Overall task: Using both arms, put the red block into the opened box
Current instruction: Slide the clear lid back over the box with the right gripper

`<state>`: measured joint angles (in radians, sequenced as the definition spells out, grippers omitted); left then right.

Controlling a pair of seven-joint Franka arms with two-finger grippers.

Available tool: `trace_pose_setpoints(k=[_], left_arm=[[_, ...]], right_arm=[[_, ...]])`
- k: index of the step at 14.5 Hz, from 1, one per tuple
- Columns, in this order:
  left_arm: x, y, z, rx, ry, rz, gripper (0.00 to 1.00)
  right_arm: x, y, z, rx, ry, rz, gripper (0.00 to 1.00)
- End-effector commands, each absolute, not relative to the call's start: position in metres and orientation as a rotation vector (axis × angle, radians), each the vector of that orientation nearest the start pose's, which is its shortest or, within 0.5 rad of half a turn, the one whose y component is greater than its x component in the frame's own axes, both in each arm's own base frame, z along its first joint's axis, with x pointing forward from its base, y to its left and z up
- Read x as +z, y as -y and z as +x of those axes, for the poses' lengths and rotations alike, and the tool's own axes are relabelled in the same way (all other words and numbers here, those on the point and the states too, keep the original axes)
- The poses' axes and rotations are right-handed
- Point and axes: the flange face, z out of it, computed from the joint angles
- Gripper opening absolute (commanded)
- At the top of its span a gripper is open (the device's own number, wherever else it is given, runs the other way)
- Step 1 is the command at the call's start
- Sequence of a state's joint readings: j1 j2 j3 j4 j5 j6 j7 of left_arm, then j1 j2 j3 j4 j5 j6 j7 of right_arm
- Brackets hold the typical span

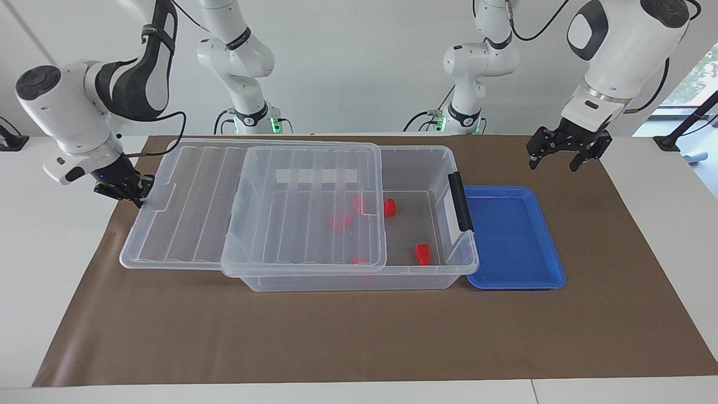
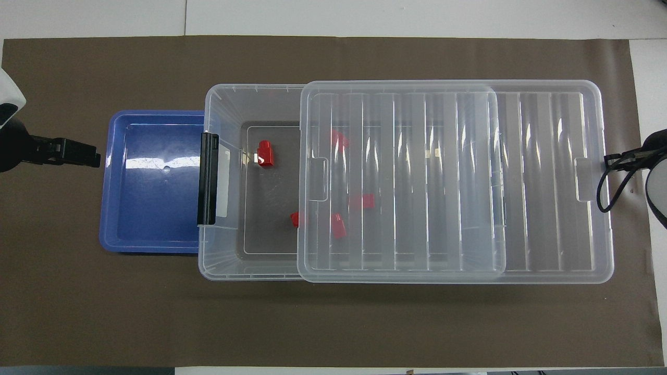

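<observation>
Bright, even overhead light; soft short shadows under the box (image 1: 359, 280) and blue tray (image 1: 513, 283); white glare streaks on the lid (image 2: 448, 182) ribs and tray floor; both views sharp, no visible blur.
</observation>
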<state>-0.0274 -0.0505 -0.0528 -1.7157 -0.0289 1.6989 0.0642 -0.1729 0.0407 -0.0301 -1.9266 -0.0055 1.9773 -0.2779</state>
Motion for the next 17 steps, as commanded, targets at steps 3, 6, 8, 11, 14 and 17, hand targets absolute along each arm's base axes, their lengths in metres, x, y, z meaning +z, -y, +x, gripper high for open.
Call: trace_pose_setpoints(k=[3,6,8,11,14,17], left_arm=[[0.596,0.044,0.536,-0.017,-0.242,-3.166,1.00],[0.596,0.044,0.535,-0.012,-0.245,-3.163,1.00],[0.596,0.045,0.534,-0.010,-0.247,-3.164,1.00],[0.596,0.044,0.534,-0.010,-0.245,-3.162,1.00],[0.598,0.043,0.535,-0.017,-0.243,-3.163,1.00],[0.599,0.041,0.536,-0.015,-0.241,-3.159,1.00]], right_arm=[[0.466,0.081,0.553,-0.012,0.027,-3.143,0.00],[0.464,0.049,0.555,-0.005,-0.033,-3.142,0.00],[0.463,0.038,0.554,-0.002,-0.084,-3.140,0.00],[0.462,0.021,0.553,-0.002,-0.099,-3.140,0.00],[0.463,0.001,0.553,-0.005,-0.159,-3.137,0.00],[0.463,-0.024,0.552,-0.005,-0.200,-3.135,0.00]])
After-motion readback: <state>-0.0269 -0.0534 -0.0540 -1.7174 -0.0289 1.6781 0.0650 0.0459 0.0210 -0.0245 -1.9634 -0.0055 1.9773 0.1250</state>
